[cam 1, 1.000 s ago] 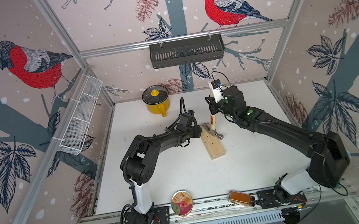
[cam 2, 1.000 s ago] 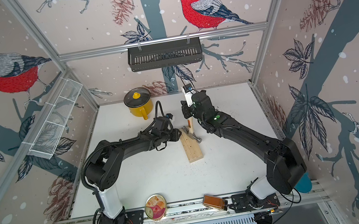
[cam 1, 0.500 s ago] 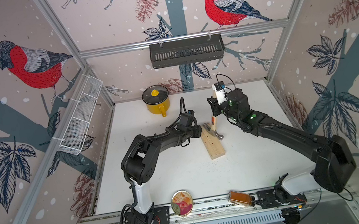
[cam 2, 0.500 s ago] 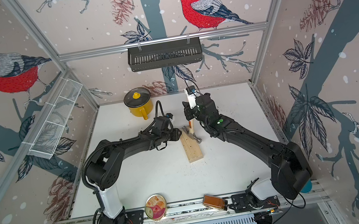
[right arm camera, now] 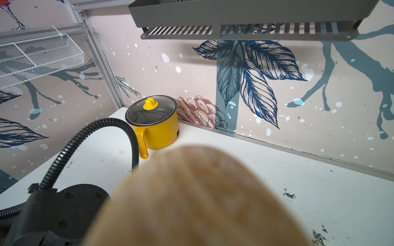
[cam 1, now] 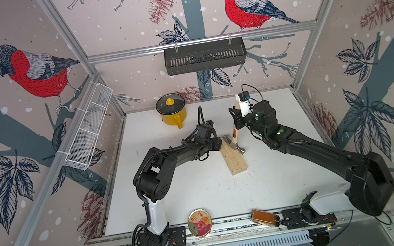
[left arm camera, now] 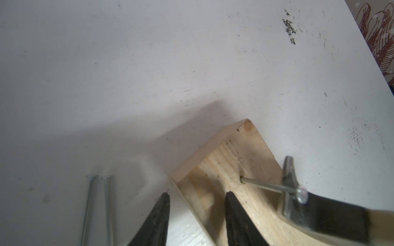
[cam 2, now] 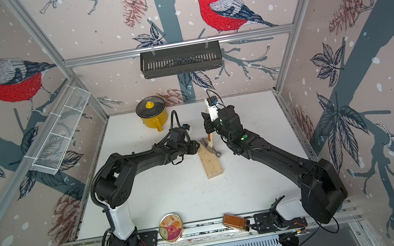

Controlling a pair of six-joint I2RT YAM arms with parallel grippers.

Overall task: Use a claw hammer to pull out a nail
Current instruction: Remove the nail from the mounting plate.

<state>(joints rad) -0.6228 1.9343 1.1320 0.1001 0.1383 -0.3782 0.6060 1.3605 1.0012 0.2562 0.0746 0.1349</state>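
Your right gripper is clamped on the handle of the claw hammer. At the lower right of the left wrist view its claw is hooked under the head of the nail, which stands well out of the wooden block. Rock the handle over steadily on the head's curve, pinning the block with the left gripper, whose jaws are apart astride the block's edge. Count one hammer, one block, one nail in the claw, and two loose nails at lower left.

Both arms reach inward: left tool low with fingers parted, right tool raised and clamped.
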